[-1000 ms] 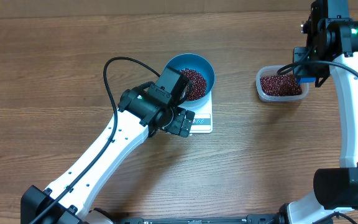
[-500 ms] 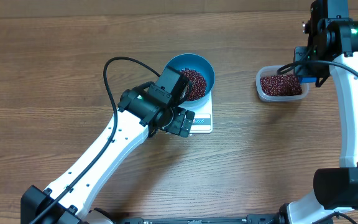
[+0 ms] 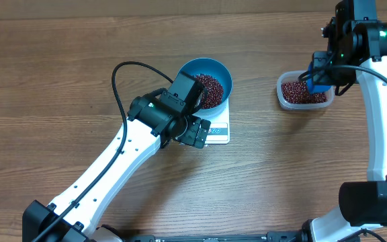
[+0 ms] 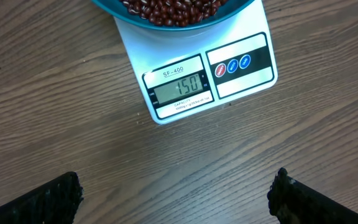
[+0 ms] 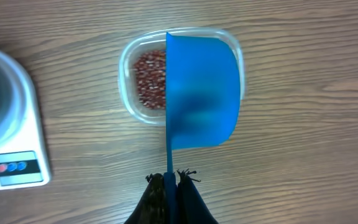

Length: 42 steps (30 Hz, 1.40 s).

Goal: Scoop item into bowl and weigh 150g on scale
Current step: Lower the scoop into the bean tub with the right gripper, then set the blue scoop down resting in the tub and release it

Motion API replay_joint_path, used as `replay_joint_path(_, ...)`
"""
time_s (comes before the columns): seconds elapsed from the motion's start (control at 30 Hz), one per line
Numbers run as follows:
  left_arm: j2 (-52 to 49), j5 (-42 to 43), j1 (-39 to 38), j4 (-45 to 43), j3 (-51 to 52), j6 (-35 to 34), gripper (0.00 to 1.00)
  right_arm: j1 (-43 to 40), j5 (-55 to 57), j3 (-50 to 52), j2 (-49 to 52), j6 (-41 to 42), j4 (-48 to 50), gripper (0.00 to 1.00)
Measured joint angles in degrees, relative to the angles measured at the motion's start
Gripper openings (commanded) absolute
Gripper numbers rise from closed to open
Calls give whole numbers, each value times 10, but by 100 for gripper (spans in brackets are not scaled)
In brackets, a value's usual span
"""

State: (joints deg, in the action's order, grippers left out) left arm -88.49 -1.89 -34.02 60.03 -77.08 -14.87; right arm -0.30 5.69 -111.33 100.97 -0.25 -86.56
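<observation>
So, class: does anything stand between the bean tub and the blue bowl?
Nothing visible does. Only bare table lies between the tub and the bowl; the left arm sits at the bowl's other side.

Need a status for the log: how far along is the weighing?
Done: the beans sit in the bowl on the scale, whose display reads 150. In hand: the right gripper is shut on the scoop above the tub; the left gripper hangs open and empty before the scale. Left: probably only setting the scoop down.
</observation>
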Motion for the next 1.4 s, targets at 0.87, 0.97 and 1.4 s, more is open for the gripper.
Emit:
replay_joint_path(0.87, 0, 0, 0, 0, 0, 0, 100, -186, -465, 235, -31, -274, -37, 4)
replay_joint_path(0.97, 0, 0, 0, 0, 0, 0, 100, -192, -474, 304, -31, -275, 0, 4)
replay_joint_path(1.4, 0, 0, 0, 0, 0, 0, 99, -195, -474, 451, -30, -205, 146, 4)
